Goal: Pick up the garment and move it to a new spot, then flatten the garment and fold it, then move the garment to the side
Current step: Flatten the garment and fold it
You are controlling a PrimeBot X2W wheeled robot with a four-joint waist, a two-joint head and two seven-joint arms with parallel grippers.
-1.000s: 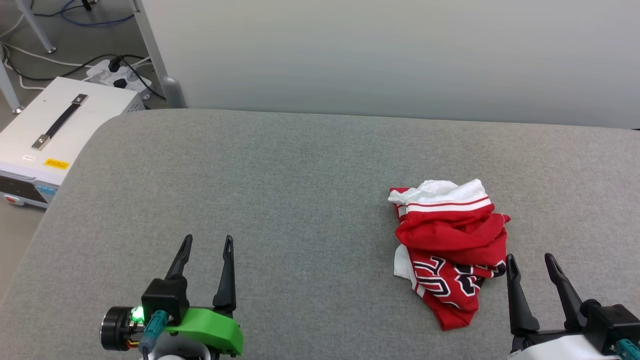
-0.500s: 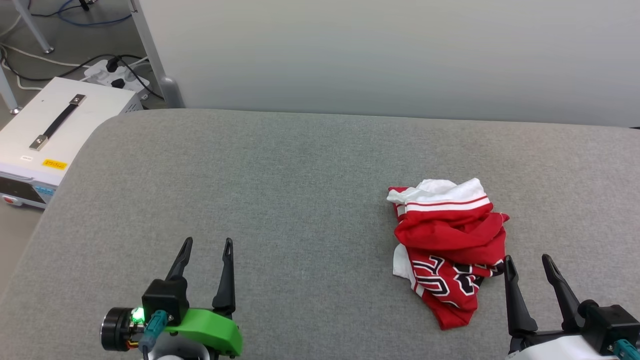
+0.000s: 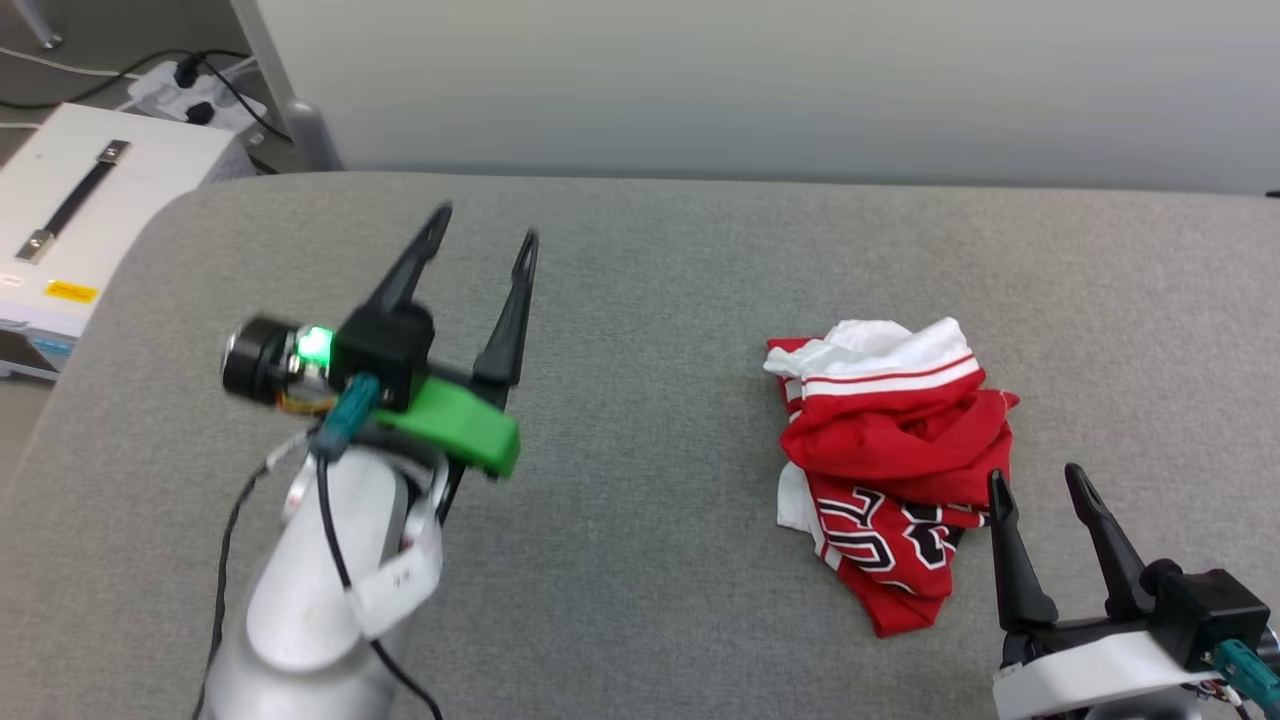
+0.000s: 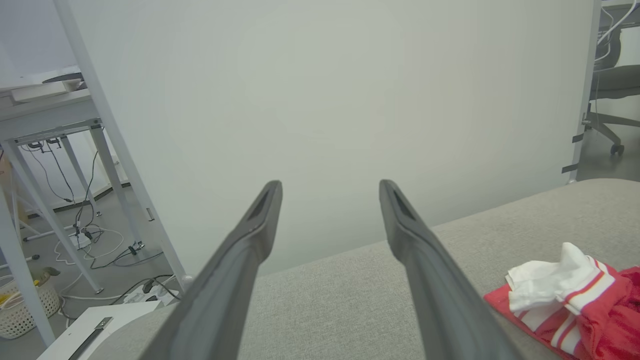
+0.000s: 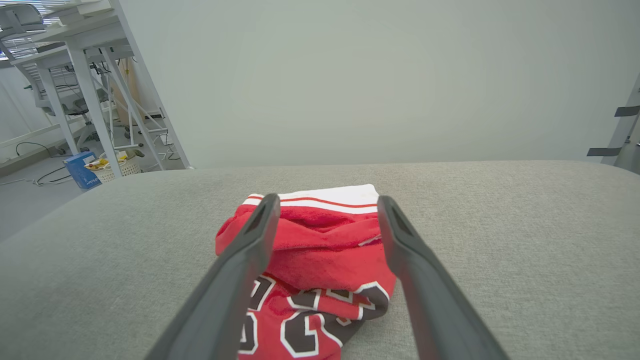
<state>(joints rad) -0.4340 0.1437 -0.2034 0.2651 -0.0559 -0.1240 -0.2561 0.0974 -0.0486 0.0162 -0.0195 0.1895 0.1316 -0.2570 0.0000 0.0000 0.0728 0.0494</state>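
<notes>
The garment (image 3: 890,470) lies crumpled in a heap on the grey surface (image 3: 640,300). A white, red-striped sleeve sits on its far side and black, white-edged lettering on its near side. The right tool (image 3: 1035,474) sits just beside the garment's near right edge, its fingers spread wide and holding nothing. In the right wrist view those fingers frame the heap; I cannot tell whether they touch the cloth. The left tool (image 3: 487,224) is well to the left of the garment, lifted off the surface. Its fingers are wide apart and empty, and they point toward the pale panel (image 3: 760,80) behind the garment. A white box (image 3: 70,190) with a dark handle stands far left of the garment, past the surface's rounded corner.
</notes>
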